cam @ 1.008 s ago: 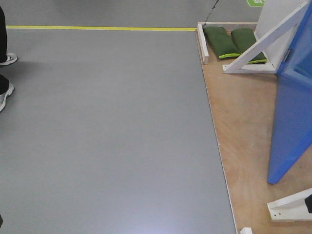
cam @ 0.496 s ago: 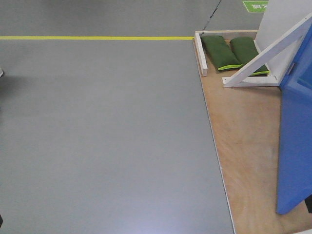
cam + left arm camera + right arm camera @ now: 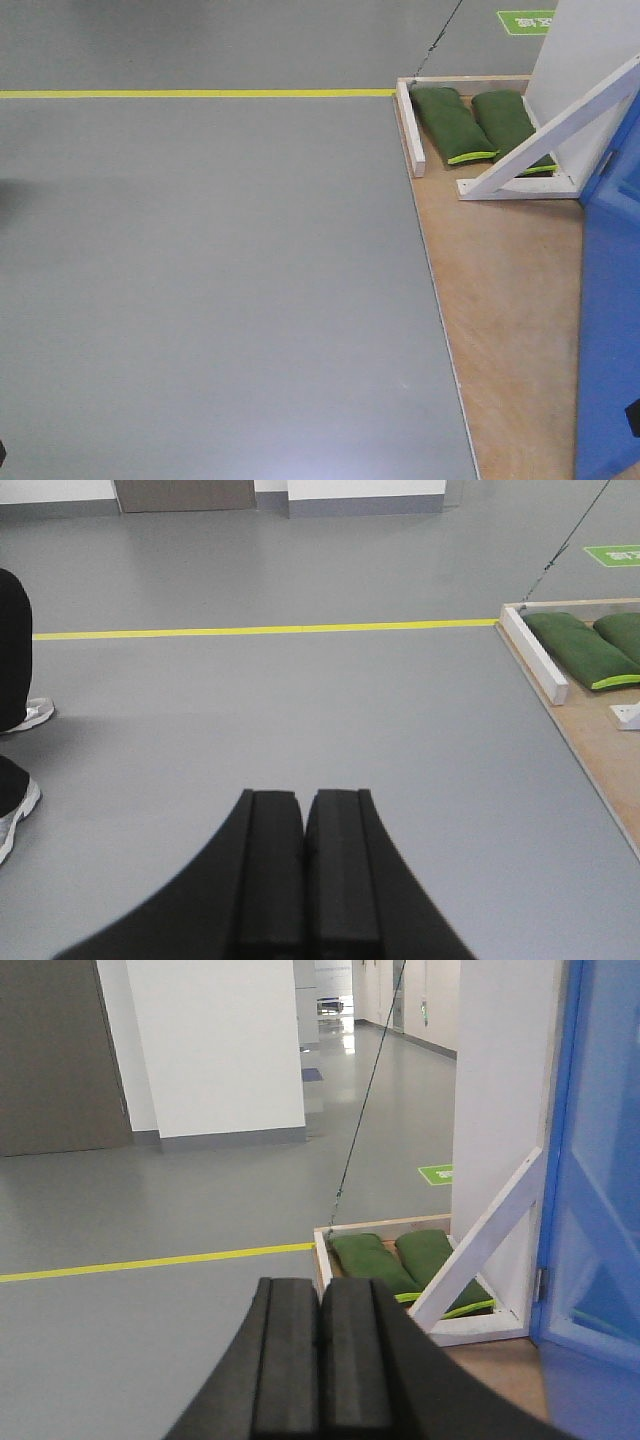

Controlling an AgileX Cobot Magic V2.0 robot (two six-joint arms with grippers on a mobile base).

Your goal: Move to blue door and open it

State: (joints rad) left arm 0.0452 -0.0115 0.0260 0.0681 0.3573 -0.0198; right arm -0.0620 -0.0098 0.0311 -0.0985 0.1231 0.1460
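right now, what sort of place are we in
Probably an indoor test hall or lab, not a real doorway: the blue door stands over a plywood base beside a white braced panel, green sandbags lie on the base, and a yellow line marks the grey floor.

green floor sign (image 3: 527,21), white lettering too blurred

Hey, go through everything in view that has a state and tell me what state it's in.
Left gripper: shut, empty.
Right gripper: shut, empty.
Blue door: partly open, at an angle to the white wall panel; handle out of view.
Green sandbags: lying flat on the wooden platform.
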